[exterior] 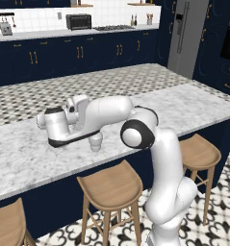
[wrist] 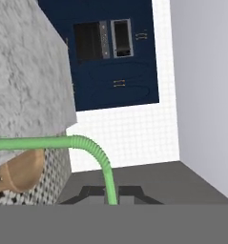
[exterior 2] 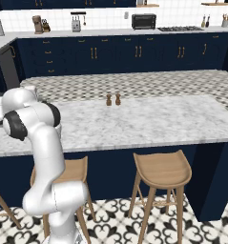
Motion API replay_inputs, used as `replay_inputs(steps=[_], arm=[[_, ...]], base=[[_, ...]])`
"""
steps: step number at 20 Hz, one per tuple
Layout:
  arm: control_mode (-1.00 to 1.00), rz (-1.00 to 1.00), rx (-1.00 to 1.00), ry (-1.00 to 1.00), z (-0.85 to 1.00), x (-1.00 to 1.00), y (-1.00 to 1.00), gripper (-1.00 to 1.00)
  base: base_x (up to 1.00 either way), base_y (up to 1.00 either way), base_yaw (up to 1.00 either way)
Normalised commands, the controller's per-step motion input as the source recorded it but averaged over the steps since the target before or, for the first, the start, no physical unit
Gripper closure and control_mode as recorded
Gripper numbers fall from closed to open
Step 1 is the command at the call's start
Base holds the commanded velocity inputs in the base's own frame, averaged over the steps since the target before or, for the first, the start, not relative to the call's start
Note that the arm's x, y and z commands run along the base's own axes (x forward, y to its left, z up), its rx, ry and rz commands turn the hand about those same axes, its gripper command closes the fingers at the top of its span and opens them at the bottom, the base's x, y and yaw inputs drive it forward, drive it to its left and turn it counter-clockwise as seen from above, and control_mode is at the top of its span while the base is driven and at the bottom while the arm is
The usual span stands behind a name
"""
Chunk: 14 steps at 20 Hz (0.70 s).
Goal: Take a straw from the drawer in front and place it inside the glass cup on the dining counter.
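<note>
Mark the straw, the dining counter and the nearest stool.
straw [wrist: 97, 153]: hand view, on its bend.
dining counter [exterior: 193, 103]: left base view, bare marble top.
stool [exterior: 110, 185]: left base view, wooden seat.

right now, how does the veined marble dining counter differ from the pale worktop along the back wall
The veined marble dining counter stands free with round wooden stools before it; the pale back worktop runs against a white tiled wall. The dining counter bears two brown shakers; the worktop carries a black toaster oven. Both sit on navy bases.
</note>
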Motion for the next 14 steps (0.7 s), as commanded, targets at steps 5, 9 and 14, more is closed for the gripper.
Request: replay_inputs(steps=[5, 9, 14], arm=[[-1.00, -0.09, 0.08, 0.05, -0.01, -0.39, -0.02, 1.00], [-1.00, -0.11, 0.07, 0.11, -0.01, -0.19, -0.01, 1.00], [-1.00, -0.09, 0.00, 0.01, -0.10, 0.01, 0.00, 1.00]], base=[[0.00, 0.00, 0.00], [0.00, 0.00, 0.00], [0.00, 0.00, 0.00]])
